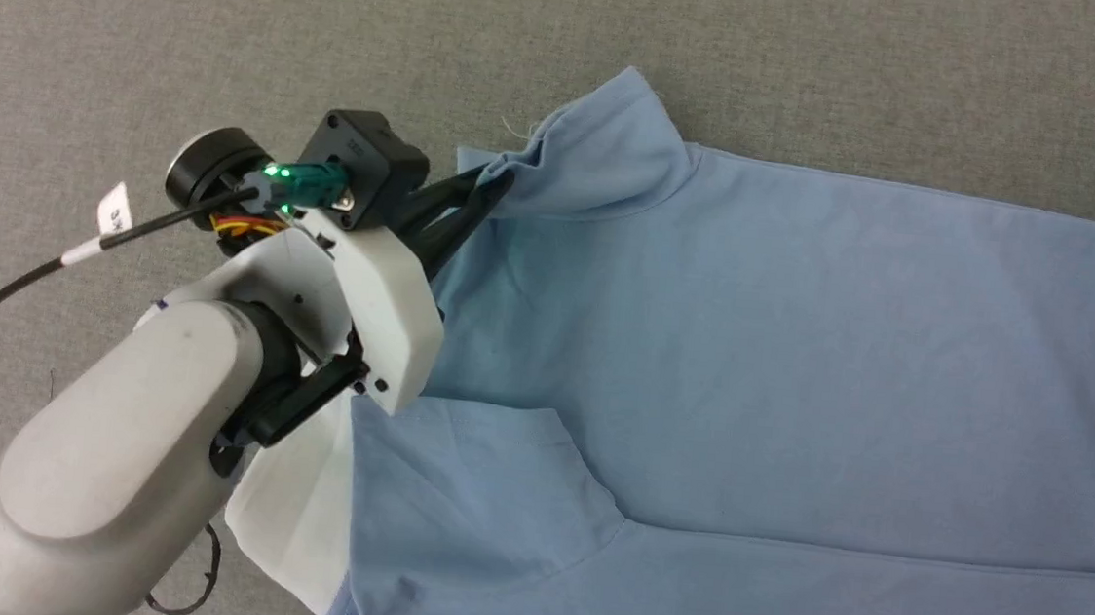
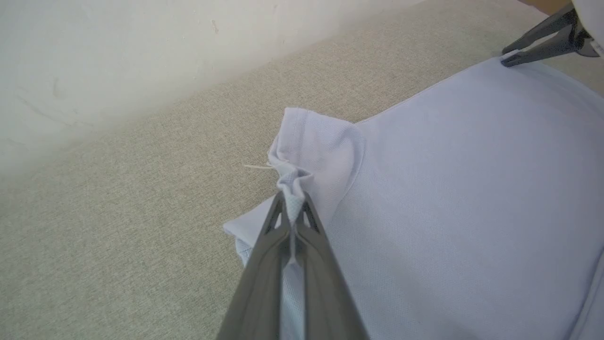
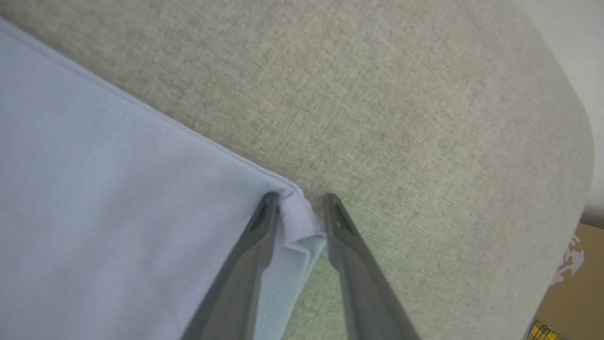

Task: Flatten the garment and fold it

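**Entry: garment, folding stage**

- **Garment** (image 1: pixel 797 366): you find it spread on the grey fabric surface (image 1: pixel 140 21). The body lies mostly flat. A white part (image 1: pixel 297 513) pokes out beside the left forearm.
- **Left gripper** (image 2: pixel 292 208): it is clamped tight on a bunched edge of the far sleeve (image 1: pixel 599 155), and the cloth puckers between the fingers.
- **Right gripper** (image 3: pixel 297 198): the jaws stand partly apart, straddling a corner of the hem. The cloth sits between them, touching one finger and clear of the other, so it is not yet gripped.
- **Step in hand, as judged**: you are folding, and the near side already lies over the body. One hold is secured and the second is being set.
- **Next move calls for**: bring the right jaws together on that corner. Then carry both holds toward the near side to fold the far edge and sleeve over the body. Keep the pull low so the flat body does not drag.
- **Hidden or unclear**:
  - The garment runs off the head view's right and bottom edges.
  - The left forearm covers the collar area.
  - No logo can be made out.
  - You cannot tell how many layers lie in either pinch.
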You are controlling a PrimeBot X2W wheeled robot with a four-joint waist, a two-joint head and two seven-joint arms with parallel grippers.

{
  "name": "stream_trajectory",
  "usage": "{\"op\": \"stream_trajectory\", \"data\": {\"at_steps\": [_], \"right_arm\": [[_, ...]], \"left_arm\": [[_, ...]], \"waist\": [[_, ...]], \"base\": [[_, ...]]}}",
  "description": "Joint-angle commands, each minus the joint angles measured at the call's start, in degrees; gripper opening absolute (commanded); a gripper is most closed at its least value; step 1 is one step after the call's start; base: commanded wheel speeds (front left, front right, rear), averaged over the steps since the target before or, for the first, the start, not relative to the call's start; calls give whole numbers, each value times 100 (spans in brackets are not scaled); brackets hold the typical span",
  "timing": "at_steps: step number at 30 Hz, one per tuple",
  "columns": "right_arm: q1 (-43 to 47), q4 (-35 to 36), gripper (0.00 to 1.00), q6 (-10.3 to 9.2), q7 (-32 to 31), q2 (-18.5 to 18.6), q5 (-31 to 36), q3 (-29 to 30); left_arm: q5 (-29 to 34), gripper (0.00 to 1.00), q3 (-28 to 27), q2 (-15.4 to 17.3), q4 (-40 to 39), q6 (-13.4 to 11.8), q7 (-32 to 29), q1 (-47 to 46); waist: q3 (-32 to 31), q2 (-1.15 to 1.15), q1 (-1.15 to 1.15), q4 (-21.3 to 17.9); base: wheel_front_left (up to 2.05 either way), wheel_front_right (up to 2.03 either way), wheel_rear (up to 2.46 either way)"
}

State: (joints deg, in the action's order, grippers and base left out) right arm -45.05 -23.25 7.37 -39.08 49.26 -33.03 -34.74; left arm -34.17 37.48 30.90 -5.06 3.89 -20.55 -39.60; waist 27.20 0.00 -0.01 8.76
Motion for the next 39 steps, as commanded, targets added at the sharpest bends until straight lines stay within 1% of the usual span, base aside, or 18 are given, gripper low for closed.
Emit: {"op": "stream_trajectory", "data": {"at_steps": [1,5,11,15,20,24,28,29,33,36,39], "right_arm": [[250,-275,0,12,89,-238,-121,-328],[104,-513,0,12,673,-367,-290,-199],[145,-652,0,12,1744,-434,-173,-11],[528,-554,0,12,2268,-479,-209,188],[1307,-234,0,12,2704,-465,-261,686],[2107,221,0,12,2776,-451,-253,1126],[3022,742,0,12,2680,-532,-182,1744],[3022,742,0,12,2680,-532,-182,1744],[3936,1268,0,12,2410,-689,-14,2307],[4488,1544,0,12,2149,-831,175,2585],[4819,1733,0,12,1907,-929,351,2671]], "left_arm": [[11,0,-4,-17,64,-45,90,51],[-18,0,-45,-19,188,-110,248,185],[-147,0,-198,83,207,-311,470,587],[-308,0,-400,222,26,-590,647,1101],[-480,0,-602,540,-452,-977,720,1941],[-665,0,-679,797,-877,-1203,661,2620],[-881,0,-713,1001,-1233,-1397,605,3298],[-881,0,-713,1001,-1233,-1397,605,3298],[-1089,0,-668,1176,-1353,-1473,520,3866],[-1227,0,-547,1147,-1258,-1441,481,4129],[-1164,0,-375,1118,-962,-1332,471,4175]], "waist": [[-60,0,1,-54],[-254,0,1,-153],[-786,0,1,-306],[-1215,0,1,-399],[-1662,0,1,-429],[-1900,0,1,-423],[-1990,0,1,-408],[-1990,0,1,-408],[-1966,0,1,-382],[-1918,0,1,-362],[-1865,0,1,-357]], "base": [[0,0,0],[0,0,0],[0,0,0],[0,0,0],[0,0,0],[0,0,0],[0,0,0],[0,0,0],[0,0,0],[0,0,0],[0,0,0]]}}
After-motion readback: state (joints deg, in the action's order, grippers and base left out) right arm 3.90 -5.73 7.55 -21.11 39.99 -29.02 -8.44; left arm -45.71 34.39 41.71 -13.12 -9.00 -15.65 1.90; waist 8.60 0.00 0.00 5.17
